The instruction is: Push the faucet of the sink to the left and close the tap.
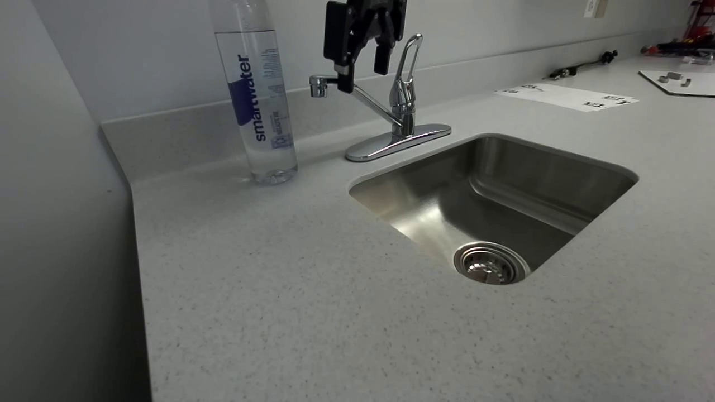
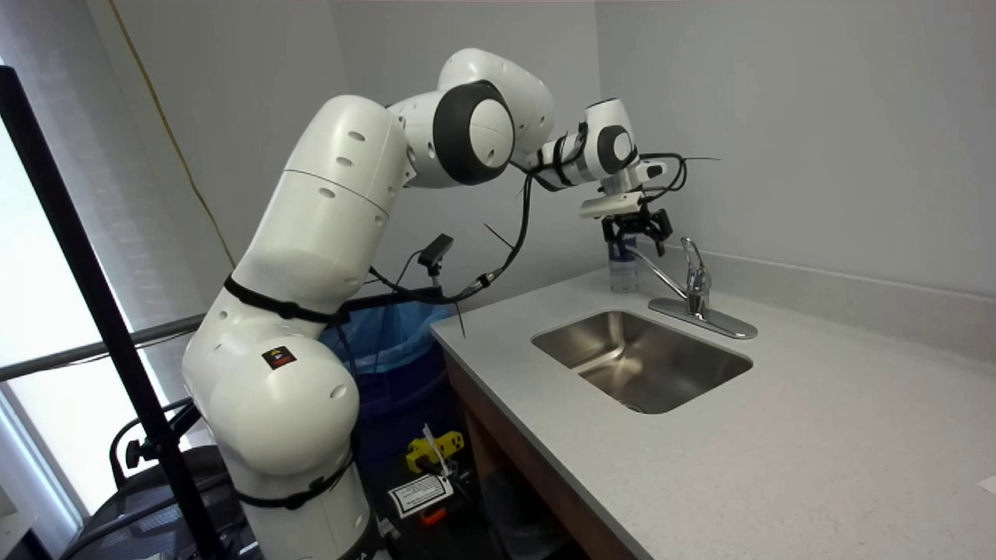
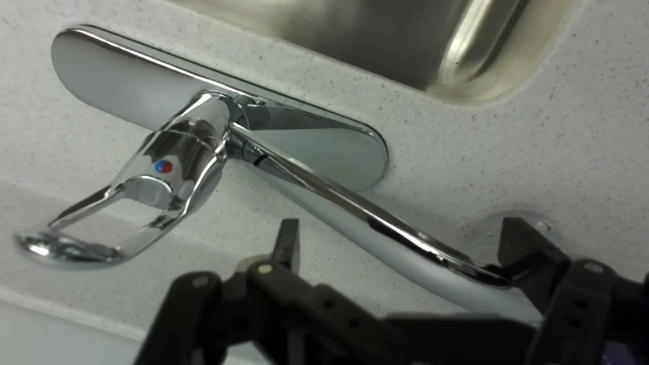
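Note:
The faucet [image 1: 371,101] is a thin chrome spout on an oval base, swung off the sink toward the bottle; it also shows in an exterior view [image 2: 661,274] and the wrist view [image 3: 365,215]. The tap [image 1: 402,96] is a chrome loop lever, raised and tilted up, seen also in the wrist view [image 3: 165,162]. The steel sink [image 1: 530,162] lies in front. My gripper [image 1: 364,75] is open above the spout, fingers spread in the wrist view [image 3: 400,230]. One finger overlaps the spout near its tip; I cannot tell whether they touch. That finger hides the spout just behind its end.
A clear water bottle [image 1: 262,111] stands beside the spout tip, close to the gripper. The wall and backsplash [image 2: 825,280] rise behind the faucet. A paper sheet [image 1: 564,96] and a white board [image 1: 687,84] lie farther along the counter [image 1: 251,279].

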Tool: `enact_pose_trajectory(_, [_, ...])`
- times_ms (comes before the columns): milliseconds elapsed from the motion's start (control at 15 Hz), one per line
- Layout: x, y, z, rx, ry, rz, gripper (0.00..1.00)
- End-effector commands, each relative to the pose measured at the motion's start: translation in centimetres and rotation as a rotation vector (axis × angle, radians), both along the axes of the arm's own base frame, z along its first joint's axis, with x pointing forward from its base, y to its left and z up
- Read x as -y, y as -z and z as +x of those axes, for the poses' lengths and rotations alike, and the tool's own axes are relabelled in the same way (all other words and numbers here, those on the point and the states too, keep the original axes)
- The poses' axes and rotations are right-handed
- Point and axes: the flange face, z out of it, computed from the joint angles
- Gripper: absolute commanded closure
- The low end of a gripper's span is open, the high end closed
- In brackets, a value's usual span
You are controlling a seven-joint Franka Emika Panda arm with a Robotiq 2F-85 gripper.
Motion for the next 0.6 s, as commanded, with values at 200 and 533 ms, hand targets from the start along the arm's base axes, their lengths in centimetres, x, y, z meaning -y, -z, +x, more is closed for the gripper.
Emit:
enact_pose_trajectory(200, [-0.4,-2.4,2.6,0.157,0.053,-0.052,0.0])
enact_pose_trajectory(533, [0.6,-4.3,4.0,0.24,0.097,-0.08,0.0])
